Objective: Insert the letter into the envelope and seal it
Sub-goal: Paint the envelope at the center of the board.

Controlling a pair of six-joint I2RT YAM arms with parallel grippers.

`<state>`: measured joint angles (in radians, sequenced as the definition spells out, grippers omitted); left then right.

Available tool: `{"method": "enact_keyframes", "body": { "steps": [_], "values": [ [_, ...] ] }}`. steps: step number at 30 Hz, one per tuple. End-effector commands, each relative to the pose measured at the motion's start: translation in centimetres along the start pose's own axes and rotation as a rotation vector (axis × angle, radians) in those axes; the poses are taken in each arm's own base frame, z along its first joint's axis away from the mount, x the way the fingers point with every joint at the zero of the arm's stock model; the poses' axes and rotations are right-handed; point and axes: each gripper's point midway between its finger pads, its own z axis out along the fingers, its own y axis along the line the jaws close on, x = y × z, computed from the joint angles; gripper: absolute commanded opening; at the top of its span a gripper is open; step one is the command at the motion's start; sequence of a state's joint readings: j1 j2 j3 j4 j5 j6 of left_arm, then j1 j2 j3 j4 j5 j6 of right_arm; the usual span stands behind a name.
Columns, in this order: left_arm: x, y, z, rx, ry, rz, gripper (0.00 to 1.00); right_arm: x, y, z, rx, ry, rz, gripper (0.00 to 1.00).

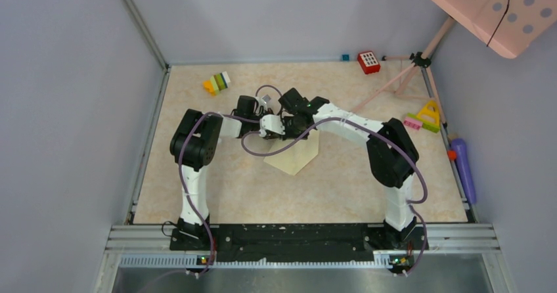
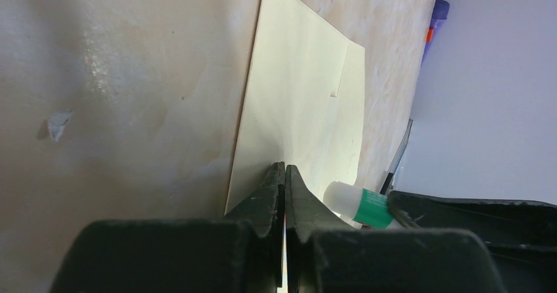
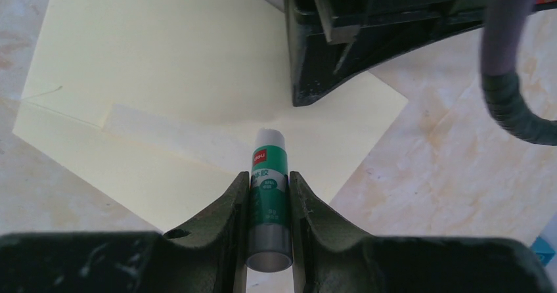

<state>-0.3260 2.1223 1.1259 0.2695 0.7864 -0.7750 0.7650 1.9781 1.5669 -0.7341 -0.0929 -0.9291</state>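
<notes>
So the right claw (image 3: pixel 269 178) was clamped on a glue stick (image 3: pixel 268 207), green label, white cap poking out past the fingertips. The envelope (image 3: pixel 151 63) lay on the marbled table (image 3: pixel 460 161) right under and ahead of that cap, with a fold line running off to the claw's left. The left claw (image 2: pixel 284 169) was squeezed fully shut, tips right at the envelope's near edge. There was a pale sliver between its fingers, but honestly couldn't tell if that was paper it had pinched. Both claws sat just beside each other over the envelope.
</notes>
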Motion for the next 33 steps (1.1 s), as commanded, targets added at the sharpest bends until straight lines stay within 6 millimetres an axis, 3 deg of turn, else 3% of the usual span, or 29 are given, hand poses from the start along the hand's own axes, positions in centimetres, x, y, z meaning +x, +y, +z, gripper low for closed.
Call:
{"method": "enact_keyframes", "body": {
  "steps": [1,5,8,24,33],
  "values": [
    [1.2,3.7,0.3,-0.142,-0.011,-0.023,0.0,-1.6,-2.8,-2.2,0.114,-0.036,0.013,0.0],
    [1.2,3.7,0.4,-0.143,-0.01,-0.022,0.0,-0.4,-1.2,0.7,0.058,0.023,0.021,0.0],
    [1.2,3.6,0.3,-0.143,-0.011,-0.023,0.0,0.0,0.1,1.8,0.02,0.04,0.014,0.0],
    [1.1,3.8,0.2,-0.162,-0.022,-0.023,0.0,-1.4,3.4,1.9,-0.117,-0.016,-0.017,0.0],
    [1.1,3.8,0.2,-0.17,-0.026,-0.015,0.0,-2.8,3.6,1.5,-0.128,-0.056,-0.026,0.0]
  ]
}}
